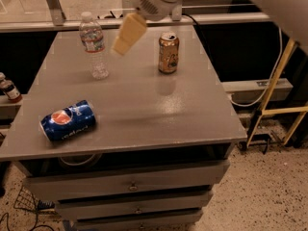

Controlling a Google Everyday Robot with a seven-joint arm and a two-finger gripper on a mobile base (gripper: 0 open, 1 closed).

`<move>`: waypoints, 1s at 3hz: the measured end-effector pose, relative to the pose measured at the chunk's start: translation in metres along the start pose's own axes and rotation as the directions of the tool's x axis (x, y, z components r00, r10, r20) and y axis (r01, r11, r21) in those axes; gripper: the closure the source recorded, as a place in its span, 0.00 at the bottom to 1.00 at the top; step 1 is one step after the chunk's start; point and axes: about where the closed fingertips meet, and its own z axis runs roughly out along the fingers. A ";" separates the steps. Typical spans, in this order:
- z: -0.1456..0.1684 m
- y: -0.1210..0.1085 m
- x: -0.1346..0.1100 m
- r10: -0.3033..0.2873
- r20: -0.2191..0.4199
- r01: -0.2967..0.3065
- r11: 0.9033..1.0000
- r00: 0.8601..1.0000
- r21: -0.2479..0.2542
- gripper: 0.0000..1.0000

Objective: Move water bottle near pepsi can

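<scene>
The water bottle (pixel 94 46) stands upright at the back left of the grey table (pixel 159 119). It is clear and ribbed, with a white cap and a red-and-white label. The blue pepsi can (pixel 67 121) lies on its side near the front left edge. My gripper (pixel 122 41) hangs from the white arm above the back of the table. It is just right of the bottle's upper half and left of a gold-brown can, and it holds nothing that I can see.
A gold-brown can (pixel 168 53) stands upright at the back, right of centre. A small white-capped brown bottle (pixel 9 89) stands on a ledge left of the table. Drawers (pixel 130 184) sit below the tabletop. A yellow frame (pixel 274 105) and cables are at the right.
</scene>
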 end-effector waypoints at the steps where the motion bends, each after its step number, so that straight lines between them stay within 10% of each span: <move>1: 0.048 0.016 -0.029 0.033 0.020 -0.032 0.999 0.999 -0.016 0.00; 3: 0.107 0.012 -0.058 0.125 0.088 -0.122 0.992 0.988 -0.037 0.00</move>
